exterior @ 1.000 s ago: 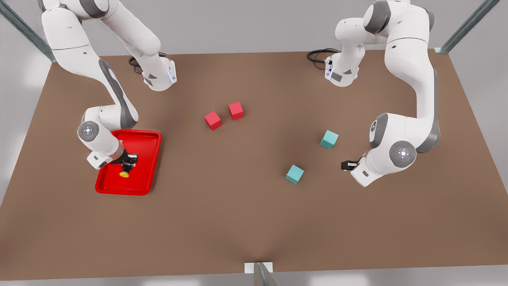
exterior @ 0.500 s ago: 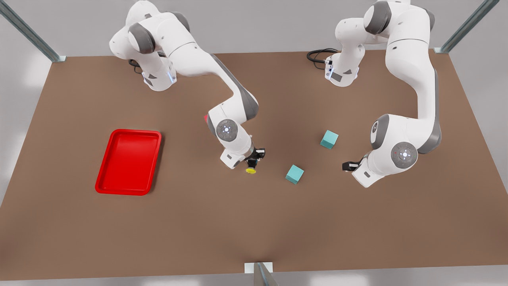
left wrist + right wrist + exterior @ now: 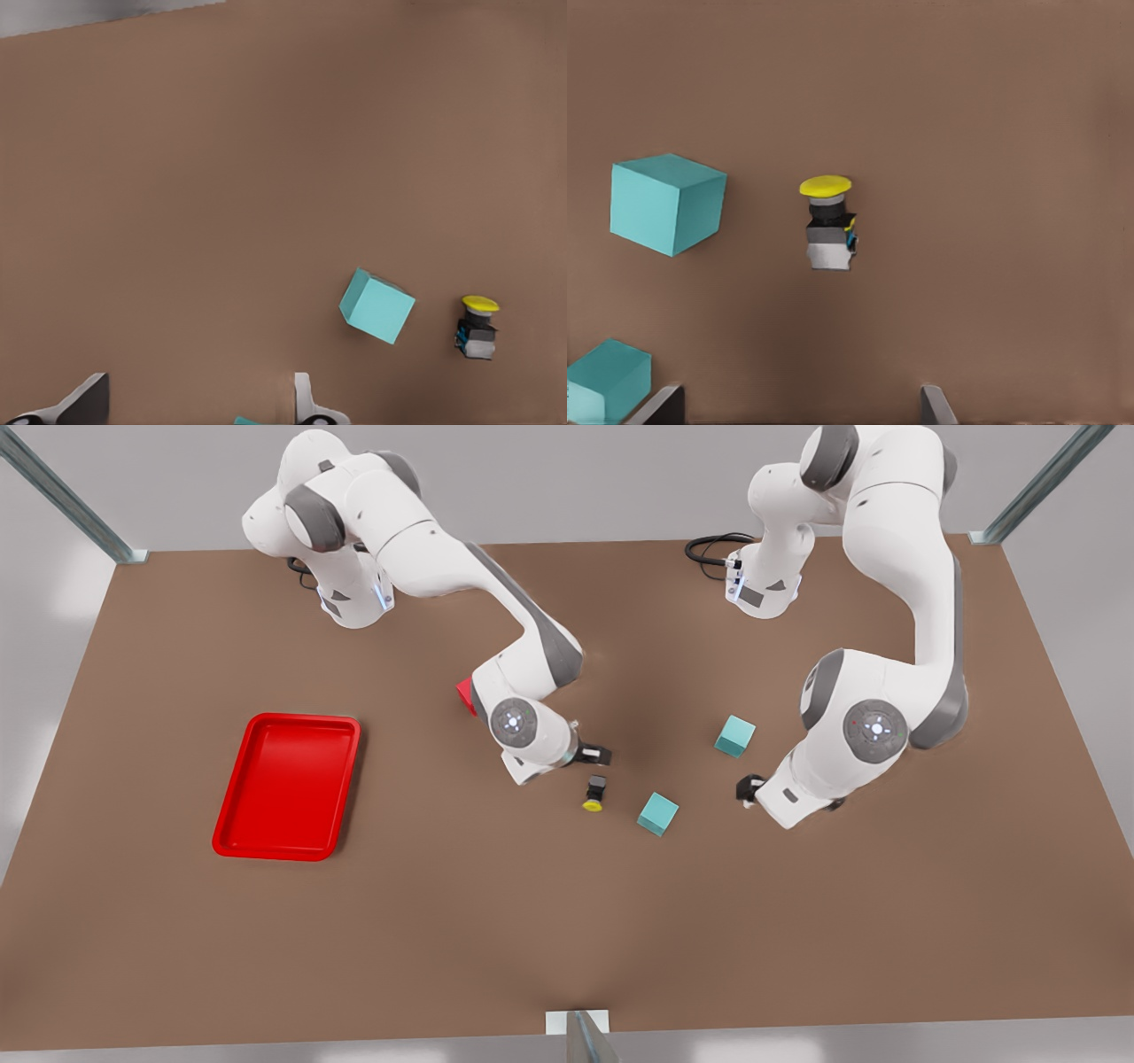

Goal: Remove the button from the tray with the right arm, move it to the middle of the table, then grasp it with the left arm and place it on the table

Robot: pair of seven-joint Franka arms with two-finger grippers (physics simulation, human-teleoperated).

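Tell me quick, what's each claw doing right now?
Right gripper: open, empty, beside the button.
Left gripper: open, empty.

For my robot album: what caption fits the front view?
Button lies on table between two open tools.

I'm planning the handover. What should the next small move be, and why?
Probably the left gripper should move over the button and descend. The button lies on the table, clear of the open right gripper, beside a teal cube.
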